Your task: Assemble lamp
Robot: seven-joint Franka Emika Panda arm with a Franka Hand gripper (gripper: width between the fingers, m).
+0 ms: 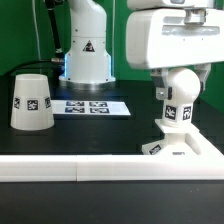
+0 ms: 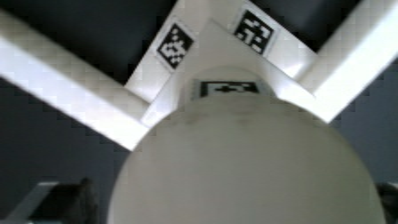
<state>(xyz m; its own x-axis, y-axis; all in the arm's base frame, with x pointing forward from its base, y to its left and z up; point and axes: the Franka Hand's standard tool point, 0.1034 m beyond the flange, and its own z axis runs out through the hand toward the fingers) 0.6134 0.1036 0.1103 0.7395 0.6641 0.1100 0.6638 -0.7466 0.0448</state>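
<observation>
- The black tabletop [image 1: 60, 140] carries everything; the lamp's parts lie spread across it, not yet all joined.
- Long white bars [image 1: 90, 167] run along the tabletop's edge nearest the exterior camera. In the wrist view they meet in a corner, which serves as a stop to push parts against.
- The pincer [image 1: 181, 84] hangs from the arm's white block over the corner at the exterior view's right. Its jaws stand spread wide to either side of the bulb's globe, and dark fingers [image 2: 50, 200] show low beside it. It has hold of nothing that I can see.
- The marker board [image 1: 92, 106] lies flat mid-tabletop, towards the far edge, and is no part of the job.
- The shade [image 1: 30, 101] sits mouth-down near the edge at the exterior view's left, well apart from the other parts.
  - It looks light, stiff and hollow.
  - Its smooth taper could slide upward out of a squeeze, so it is best gripped low across the cone or over the rim.
- The base [image 1: 182, 148] is a raised pedestal with a flared foot, and sits tucked into the bars' corner. It is probably the heaviest of the three parts, though still light plastic. It is likely to skid or turn if twisted, unless the bars brace it.
- The bulb [image 1: 181, 98] stands upright on the base, tag facing out.
  - Whether it is fully seated I cannot tell.
  - It is hard, smooth and round, so pads may slip off the ball.
  - The widest girth, held squarely, looks the soundest hold, and the neck shows plainly below it.
</observation>
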